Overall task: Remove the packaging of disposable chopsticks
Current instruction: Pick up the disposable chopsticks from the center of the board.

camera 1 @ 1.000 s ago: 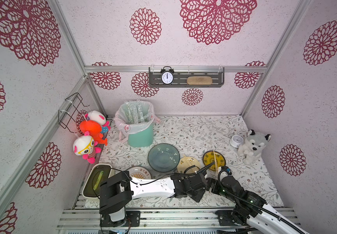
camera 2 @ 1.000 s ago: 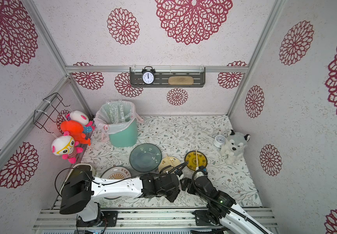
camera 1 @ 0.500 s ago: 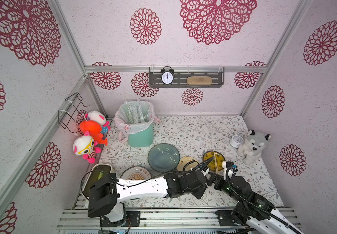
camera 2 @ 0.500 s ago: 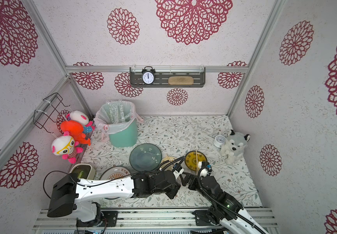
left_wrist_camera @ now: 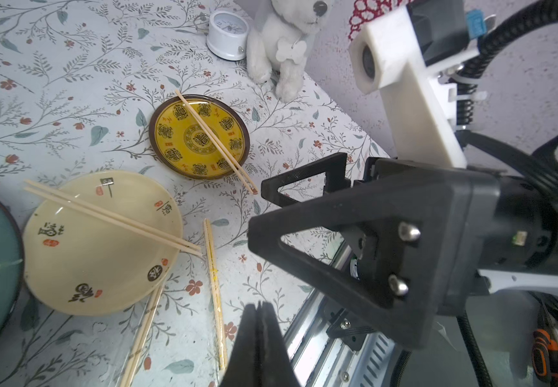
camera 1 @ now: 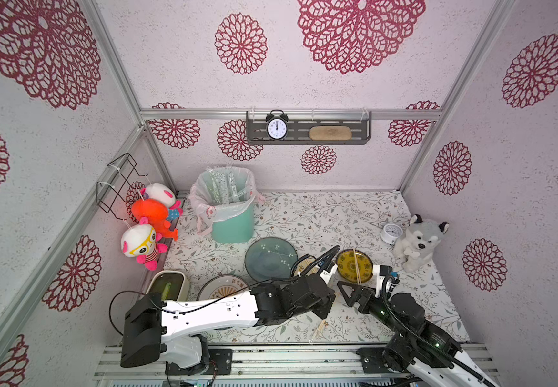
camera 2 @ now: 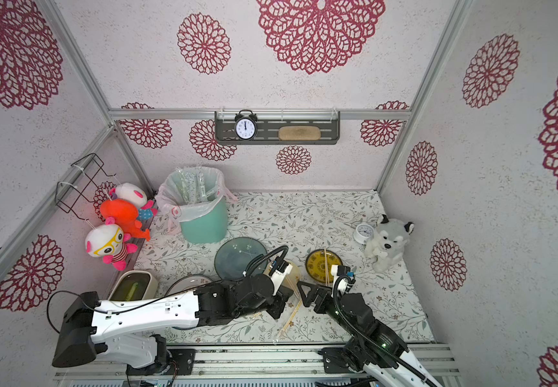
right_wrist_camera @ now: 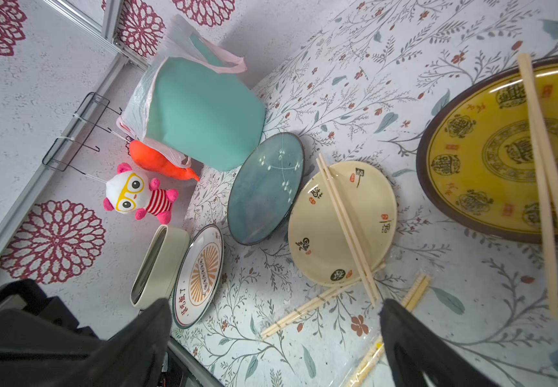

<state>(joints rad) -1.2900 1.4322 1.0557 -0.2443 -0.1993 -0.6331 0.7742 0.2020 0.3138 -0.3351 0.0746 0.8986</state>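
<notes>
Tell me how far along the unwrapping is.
Done: bare chopsticks lie across the yellow plate and cream plate; clear sleeves sit in the bin. In hand: nothing; left claw shut, right claw open. Left: a sleeved pair on the table beside the cream plate, perhaps its neighbour too.

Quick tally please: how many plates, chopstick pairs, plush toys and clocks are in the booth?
Plates: 4 (teal plate, cream plate, yellow plate, sunburst plate)
Chopstick pairs: 4 (yellow-plate pair, cream-plate pair, two table pairs)
Plush toys: 4 (husky, three hanging toys)
Clocks: 2 (black alarm clock, white clock)
Total: 14
</notes>
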